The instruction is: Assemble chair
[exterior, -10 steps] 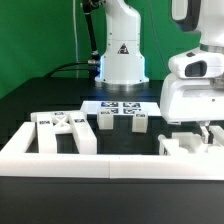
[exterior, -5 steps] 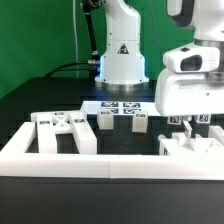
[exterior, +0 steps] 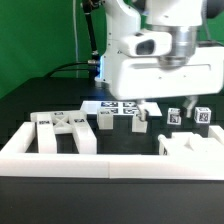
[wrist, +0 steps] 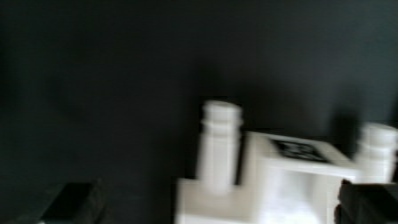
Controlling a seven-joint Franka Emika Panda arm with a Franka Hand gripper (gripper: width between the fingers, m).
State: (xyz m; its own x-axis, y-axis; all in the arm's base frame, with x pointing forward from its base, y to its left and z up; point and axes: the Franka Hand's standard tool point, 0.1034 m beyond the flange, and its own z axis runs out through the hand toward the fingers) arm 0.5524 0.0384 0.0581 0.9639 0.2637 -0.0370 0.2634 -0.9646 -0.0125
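Across the black counter (exterior: 30, 105) you have the chair in loose white parts, each with black-and-white tags. At the lower left of the exterior frame lies the frame piece (exterior: 60, 131). Near the middle stand a short post (exterior: 104, 121) and a second short post (exterior: 140, 120), just in front of the marker board (exterior: 122, 104). Toward the exterior view's right stand two small tagged blocks, one (exterior: 175, 117) near the other (exterior: 205, 115), and below them sits a blocky piece (exterior: 190, 147). The long white rail (exterior: 110, 163) runs across the bottom of that frame, in front of all the parts.

The wrist view shows you a pegged part (wrist: 285, 165) with two upright pegs and a tag between them.

Your tool (wrist: 226, 203) is open. Its dark fingers (wrist: 71, 200) sit at opposite edges of the wrist view, wide apart, gripping nothing you can see. In the exterior frame the arm's white hand (exterior: 165, 65) is blurred across the upper right, above the parts.
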